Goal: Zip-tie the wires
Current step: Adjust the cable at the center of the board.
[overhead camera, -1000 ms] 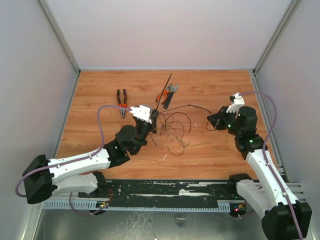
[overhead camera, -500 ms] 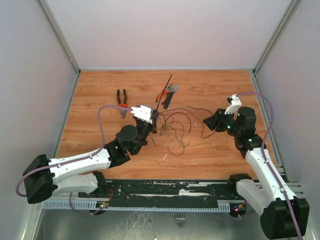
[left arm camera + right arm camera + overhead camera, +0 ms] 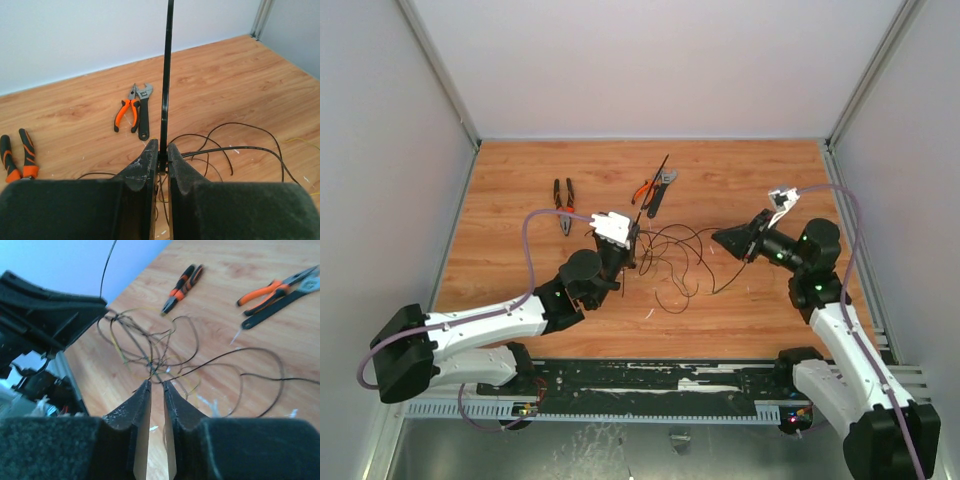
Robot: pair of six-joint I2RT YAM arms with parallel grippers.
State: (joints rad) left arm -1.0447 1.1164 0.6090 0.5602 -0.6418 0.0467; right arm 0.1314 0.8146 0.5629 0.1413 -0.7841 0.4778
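Observation:
The zip tie (image 3: pixel 166 75), a stiff black strip, stands straight up out of my left gripper (image 3: pixel 163 148), which is shut on its lower end. Seen from above, that left gripper (image 3: pixel 630 243) sits at the left edge of the wires (image 3: pixel 672 257), and the zip tie (image 3: pixel 655 177) slants up and away from it. The wires (image 3: pixel 150 347) are thin black loops, with some yellowish strands, lying on the wood. My right gripper (image 3: pixel 156 382) hovers just short of them with its jaws a narrow gap apart and nothing between them. From above, the right gripper (image 3: pixel 718 237) points left at the tangle.
Orange-handled pliers (image 3: pixel 563 205) lie to the back left. A second pair of pliers (image 3: pixel 644 189) and a black wrench (image 3: pixel 660 191) lie behind the wires. White walls enclose the wooden table (image 3: pixel 520 170). The left arm's lilac cable (image 3: pixel 532 250) arcs over the table.
My right gripper has swung left and reached toward the wires; its jaws, shut a second ago, now stand slightly apart. The wire strands near it have shifted. The left gripper moved slightly right.

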